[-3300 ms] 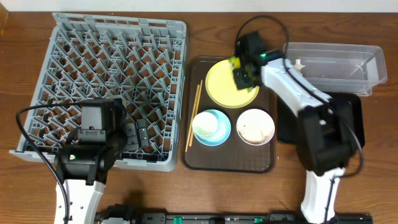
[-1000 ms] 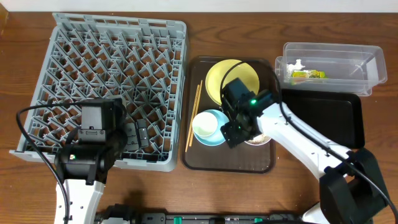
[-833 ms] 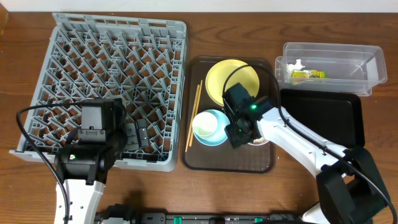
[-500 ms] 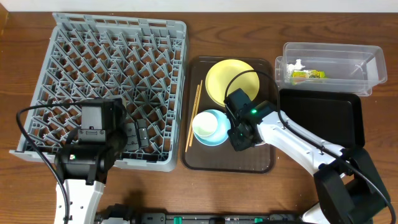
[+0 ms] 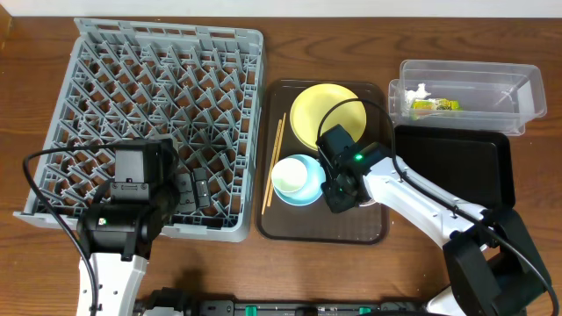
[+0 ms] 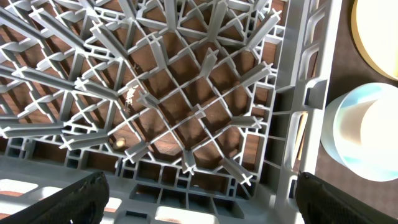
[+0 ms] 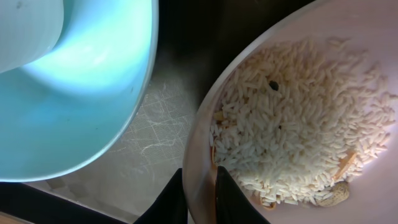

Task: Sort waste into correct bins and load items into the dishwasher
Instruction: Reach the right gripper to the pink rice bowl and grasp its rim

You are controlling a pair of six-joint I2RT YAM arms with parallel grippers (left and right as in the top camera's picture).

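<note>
Right gripper [image 7: 202, 198] pinches the rim of the round white bowl [image 7: 198, 143], light blue round bowl [image 7: 81, 99] crowding close beside; two bowls, one round yellow plate [image 5: 307, 110]; left gripper [image 6: 214, 199] gapes wide.

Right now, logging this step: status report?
Right gripper clamped on white bowl rim, rice inside. Left gripper open over dish rack. Blue bowl close alongside.

Upper left: grey dish rack [image 5: 158, 96], lattice-patterned, on a brown wood-grain bench [image 5: 35, 263]. Centre: dark brown serving tray [image 5: 290, 226], yellow plate [image 5: 318, 110], light blue bowl [image 5: 288, 193], cream cup [image 5: 301, 178], pale wooden chopsticks [image 5: 274, 162], and a white bowl [image 7: 202, 134] of whitish rice [image 7: 292, 124]. Right: clear tub [image 5: 500, 88], green-and-yellow wrapper [image 5: 434, 105], white tissue [image 5: 421, 89], black tray [image 5: 465, 167].
</note>
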